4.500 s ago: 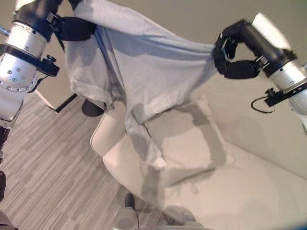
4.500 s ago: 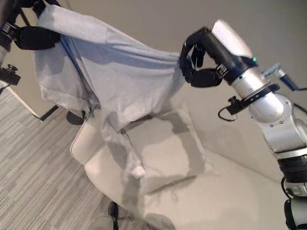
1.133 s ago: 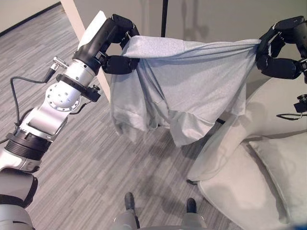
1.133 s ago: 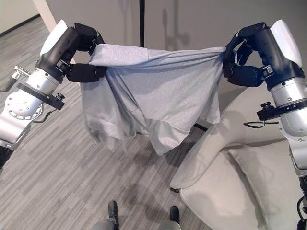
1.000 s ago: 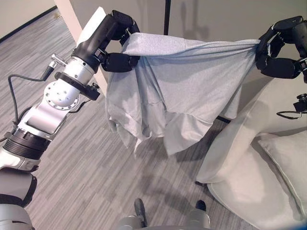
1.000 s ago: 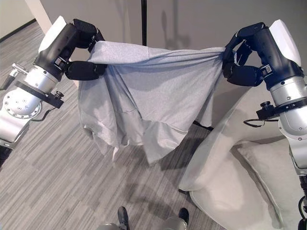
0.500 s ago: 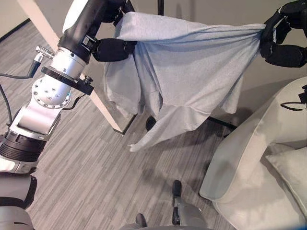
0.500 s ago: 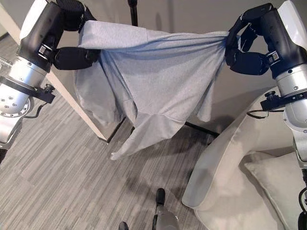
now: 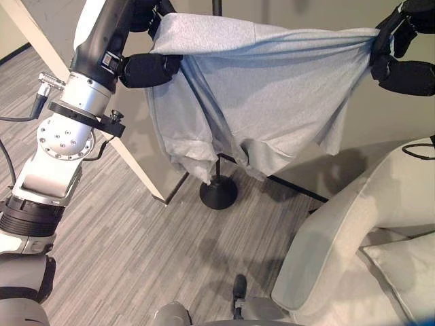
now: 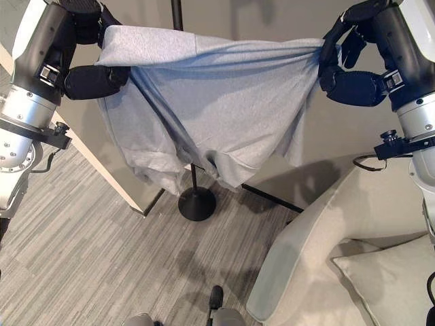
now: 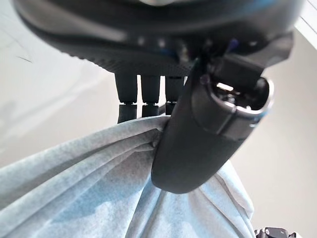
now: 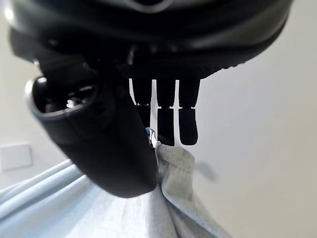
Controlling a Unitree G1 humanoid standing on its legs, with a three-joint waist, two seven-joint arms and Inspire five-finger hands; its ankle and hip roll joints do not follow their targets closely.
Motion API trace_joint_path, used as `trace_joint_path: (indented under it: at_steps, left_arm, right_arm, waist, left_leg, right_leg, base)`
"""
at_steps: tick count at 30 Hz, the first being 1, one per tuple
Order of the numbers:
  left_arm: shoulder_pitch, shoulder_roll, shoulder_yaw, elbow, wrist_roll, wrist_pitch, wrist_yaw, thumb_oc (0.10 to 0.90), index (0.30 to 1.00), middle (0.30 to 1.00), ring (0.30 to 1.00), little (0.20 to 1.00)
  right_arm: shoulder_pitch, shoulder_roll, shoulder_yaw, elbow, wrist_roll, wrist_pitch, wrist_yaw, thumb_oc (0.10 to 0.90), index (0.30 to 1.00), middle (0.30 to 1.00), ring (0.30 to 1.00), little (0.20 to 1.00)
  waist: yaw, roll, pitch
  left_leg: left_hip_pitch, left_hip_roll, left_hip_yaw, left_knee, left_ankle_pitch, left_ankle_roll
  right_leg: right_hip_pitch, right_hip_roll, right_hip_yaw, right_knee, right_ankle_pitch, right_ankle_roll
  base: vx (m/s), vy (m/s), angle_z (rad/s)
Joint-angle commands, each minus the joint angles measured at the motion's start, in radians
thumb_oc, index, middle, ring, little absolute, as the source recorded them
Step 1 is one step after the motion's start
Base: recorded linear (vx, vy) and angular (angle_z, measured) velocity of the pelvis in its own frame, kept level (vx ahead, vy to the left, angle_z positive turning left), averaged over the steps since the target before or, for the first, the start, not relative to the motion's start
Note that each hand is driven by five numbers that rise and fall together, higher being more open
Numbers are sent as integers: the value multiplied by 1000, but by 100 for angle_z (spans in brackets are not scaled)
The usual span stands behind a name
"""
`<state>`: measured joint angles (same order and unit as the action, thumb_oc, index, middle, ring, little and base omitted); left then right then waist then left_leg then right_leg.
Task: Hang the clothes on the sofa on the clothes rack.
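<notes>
A light grey garment (image 9: 265,95) hangs spread out in the air between my two hands, its lower edge drooping loose. My left hand (image 9: 146,68) is shut on its left top corner, thumb pinching the cloth (image 11: 114,183) against the fingers. At the upper right my right hand (image 10: 353,85) is shut on the other top corner, where the cloth (image 12: 168,198) bunches. Behind the garment stands the black pole of the clothes rack (image 10: 178,13), its round base (image 9: 218,192) on the floor below the cloth.
A pale cream sofa (image 9: 340,231) with a cushion (image 10: 387,278) fills the lower right. A white slanted panel (image 9: 129,153) leans at the left, close to the rack's base. A dark bar (image 9: 296,187) runs along the wall's foot. Grey striped floor lies in front.
The camera has swung left, so the sofa has slid toward the right and the rack's base has come into sight. The garment stays stretched between both hands; its hanging tail has swung back under it.
</notes>
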<state>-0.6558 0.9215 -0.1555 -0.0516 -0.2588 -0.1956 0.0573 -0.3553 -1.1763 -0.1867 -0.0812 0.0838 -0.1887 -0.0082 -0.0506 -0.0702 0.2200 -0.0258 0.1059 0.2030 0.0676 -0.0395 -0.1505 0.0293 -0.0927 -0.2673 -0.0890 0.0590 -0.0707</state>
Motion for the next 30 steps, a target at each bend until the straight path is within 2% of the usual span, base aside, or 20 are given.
trace_joint_path:
  at_steps: [1, 3, 5, 7, 10, 17, 19, 20, 23, 24, 27, 28, 29, 30]
  left_arm:
    - [3, 46, 206, -30, 16, -79, 126, 400, 300, 300, 300, 300]
    - [9, 53, 221, -51, 23, -89, 138, 400, 300, 300, 300, 300]
    - [39, 52, 248, -81, 37, -97, 143, 400, 300, 300, 300, 300]
    - [70, 48, 270, -107, 51, -103, 141, 400, 300, 300, 300, 300]
    - [93, 54, 298, -133, 69, -111, 149, 400, 300, 300, 300, 300]
    - [131, 59, 340, -176, 81, -121, 144, 400, 300, 300, 300, 300]
    - [127, 60, 345, -188, 79, -123, 143, 400, 300, 300, 300, 300]
    - [120, 62, 342, -194, 77, -125, 141, 400, 300, 300, 300, 300]
    - [95, 68, 343, -204, 76, -127, 150, 400, 300, 300, 300, 300]
    - [85, 77, 351, -200, 77, -128, 157, 400, 300, 300, 300, 300]
    - [76, 84, 363, -200, 78, -133, 172, 400, 300, 300, 300, 300]
    - [76, 85, 363, -200, 78, -134, 173, 400, 300, 300, 300, 300]
    - [90, 91, 373, -203, 79, -142, 170, 400, 300, 300, 300, 300]
    - [93, 91, 373, -204, 79, -144, 169, 400, 300, 300, 300, 300]
  right_arm:
    - [-6, -69, -105, 8, 3, -33, -95, 400, 300, 300, 300, 300]
    - [-2, -65, -114, 11, -8, -35, -103, 400, 300, 300, 300, 300]
    - [3, -43, -118, -3, -10, -41, -101, 400, 300, 300, 300, 300]
    - [5, -20, -119, -22, -17, -43, -94, 400, 300, 300, 300, 300]
    - [-14, -7, -99, -38, -26, -39, -84, 400, 300, 300, 300, 300]
    - [-15, 26, -113, -61, -48, -42, -88, 400, 300, 300, 300, 300]
    - [-2, 31, -127, -64, -59, -41, -93, 400, 300, 300, 300, 300]
    - [7, 31, -139, -71, -69, -42, -94, 400, 300, 300, 300, 300]
    - [0, 39, -147, -83, -80, -41, -104, 400, 300, 300, 300, 300]
    - [2, 52, -152, -83, -83, -42, -110, 400, 300, 300, 300, 300]
    - [-11, 72, -159, -96, -80, -43, -124, 400, 300, 300, 300, 300]
    - [-12, 73, -157, -95, -81, -43, -124, 400, 300, 300, 300, 300]
    - [-10, 85, -158, -87, -81, -47, -135, 400, 300, 300, 300, 300]
    - [-7, 86, -159, -88, -81, -48, -136, 400, 300, 300, 300, 300]
  waist:
    - [54, 20, -126]
    - [49, 31, -133]
    - [50, 52, -154]
    - [50, 60, -175]
    - [60, 62, -196]
    - [69, 63, -212]
    - [62, 67, -205]
    - [57, 74, -196]
    - [37, 88, -155]
    - [35, 95, -146]
    - [55, 93, -149]
    - [54, 94, -151]
    - [52, 86, -159]
    - [52, 85, -160]
  left_leg:
    - [-55, -27, -90, -100, 58, 30]
    - [-80, -29, -104, -155, 92, 20]
    - [-59, -30, -109, -155, 88, 14]
    - [-28, -39, -97, -155, 79, 19]
    - [18, -55, -49, -155, 49, 43]
    - [44, -89, 5, -155, 3, 85]
    - [50, -98, 7, -155, -10, 96]
    - [57, -103, 8, -155, -17, 108]
    - [67, -107, 14, -155, -24, 131]
    - [72, -98, 27, -155, -35, 132]
    - [77, -79, 55, -155, -54, 116]
    - [80, -76, 54, -155, -61, 114]
    - [88, -68, 59, -155, -69, 106]
    - [89, -67, 59, -155, -70, 104]
  right_leg:
    - [83, 10, -1, 2, -127, 165]
    - [94, 18, 7, 2, -136, 164]
    - [100, 27, 18, 2, -142, 167]
    - [111, 17, 26, 2, -142, 172]
    - [131, -23, 40, 2, -130, 192]
    - [145, -80, 47, 2, -97, 226]
    - [131, -98, 44, 59, -81, 229]
    - [99, -111, 50, 137, -83, 236]
    - [-15, -138, 62, 335, -21, 250]
    - [-62, -169, 56, 386, -19, 248]
    - [-69, -239, -29, 246, -6, 249]
    - [-56, -235, -34, 228, -2, 252]
    - [-45, -221, -41, 86, -1, 255]
    - [-36, -218, -45, 71, 6, 255]
  base:
    - [185, 20, -29]
    - [179, 35, -21]
    - [210, 80, -32]
    - [254, 116, -61]
    - [228, 127, -65]
    - [132, 102, -20]
    - [85, 124, -4]
    - [29, 133, 5]
    - [-20, 103, -8]
    - [5, -4, -28]
    - [33, -130, -46]
    - [56, -173, -48]
    - [68, -116, -42]
    - [60, -160, -31]
